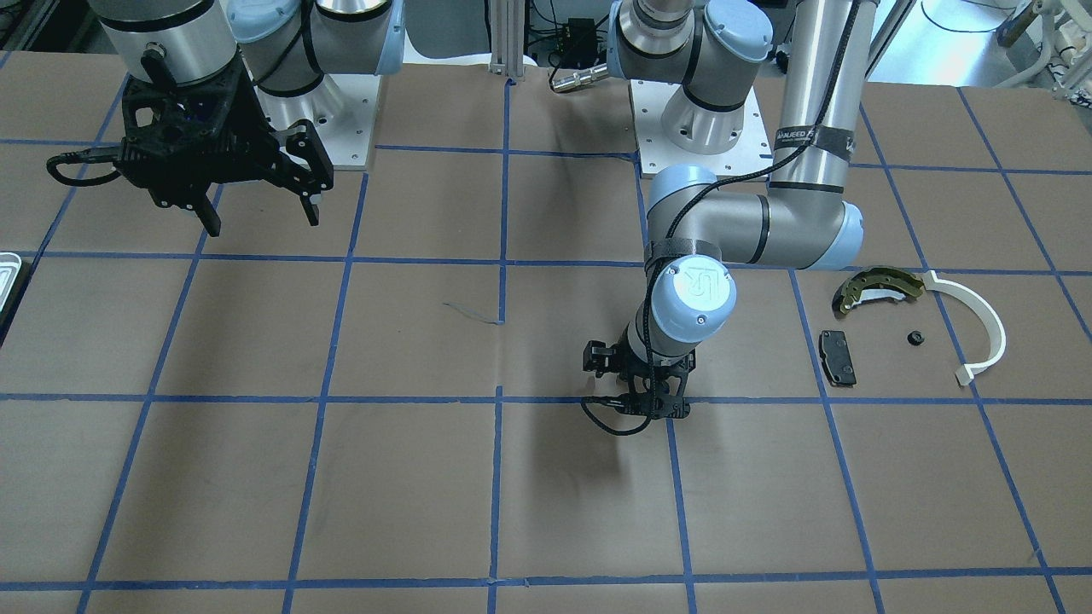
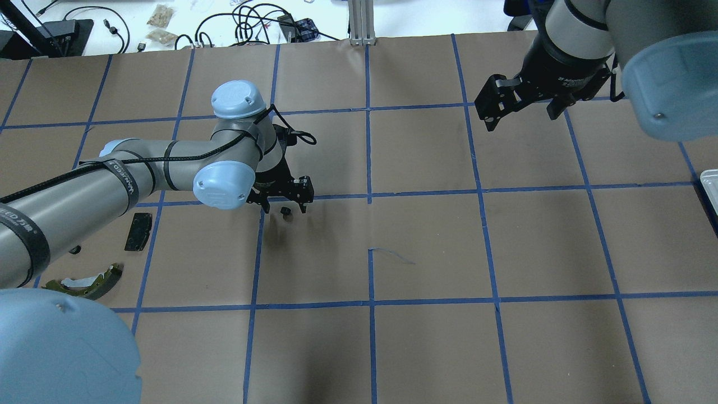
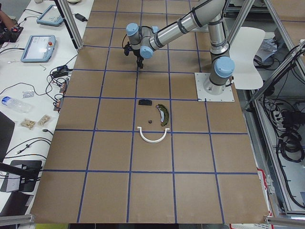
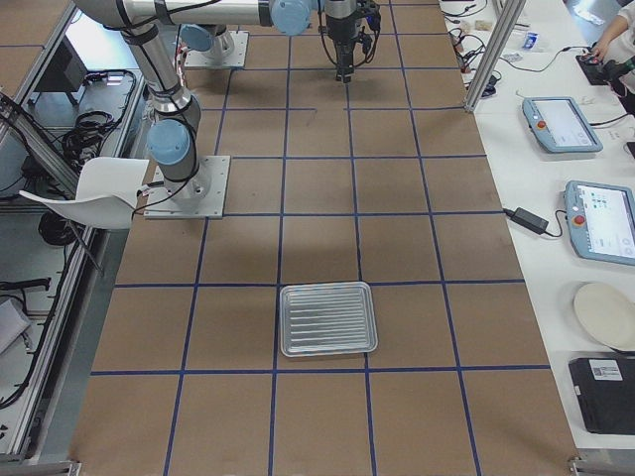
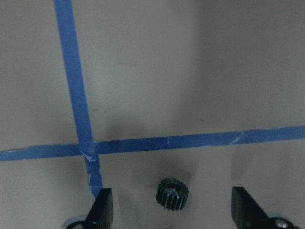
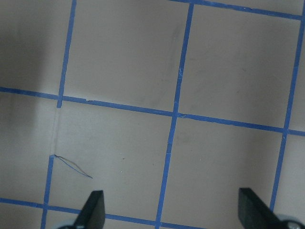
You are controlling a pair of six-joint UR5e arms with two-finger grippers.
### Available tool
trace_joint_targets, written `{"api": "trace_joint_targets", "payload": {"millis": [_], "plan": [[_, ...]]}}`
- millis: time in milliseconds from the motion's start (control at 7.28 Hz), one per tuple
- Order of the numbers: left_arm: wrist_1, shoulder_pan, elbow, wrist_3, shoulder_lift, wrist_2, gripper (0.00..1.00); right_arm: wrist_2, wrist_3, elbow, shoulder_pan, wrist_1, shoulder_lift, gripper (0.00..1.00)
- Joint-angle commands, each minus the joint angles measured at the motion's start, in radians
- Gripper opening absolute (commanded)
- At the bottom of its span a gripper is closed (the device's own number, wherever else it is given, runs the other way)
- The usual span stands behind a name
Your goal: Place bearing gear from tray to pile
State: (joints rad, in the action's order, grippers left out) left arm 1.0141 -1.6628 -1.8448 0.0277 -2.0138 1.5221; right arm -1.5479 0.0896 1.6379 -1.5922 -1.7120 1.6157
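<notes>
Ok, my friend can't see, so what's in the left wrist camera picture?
A small black gear lies on the brown paper table between the left gripper's two wide-open fingertips, touching neither. Blue tape lines cross just above it and to its left.

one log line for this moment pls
left hand: open, straddling gear on table | right hand: open, holding nothing | gear: not yet at pile
</notes>
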Motion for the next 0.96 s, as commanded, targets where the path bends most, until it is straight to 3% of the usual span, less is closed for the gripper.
{"api": "trace_joint_targets", "payload": {"millis": [0,275,412,549,824], "plan": [[-0.002,0.0,0.001,0.0,-0.003,-0.003,0.71,-0.008,-0.134,0.0,-0.003,0.011,0.004,1.0],[0.0,0.0,0.004,0.0,-0.003,-0.003,0.48,-0.008,-0.108,0.0,0.004,0.011,0.003,1.0],[0.0,0.0,0.002,0.0,-0.003,-0.003,0.29,-0.011,-0.084,0.002,0.006,0.011,0.004,1.0],[0.0,0.0,-0.001,0.0,-0.003,-0.003,0.0,-0.012,-0.079,0.002,0.006,0.006,0.003,1.0],[0.014,0.001,0.012,0.0,0.009,0.0,0.0,-0.014,-0.079,0.002,0.006,0.009,0.003,1.0]]}}
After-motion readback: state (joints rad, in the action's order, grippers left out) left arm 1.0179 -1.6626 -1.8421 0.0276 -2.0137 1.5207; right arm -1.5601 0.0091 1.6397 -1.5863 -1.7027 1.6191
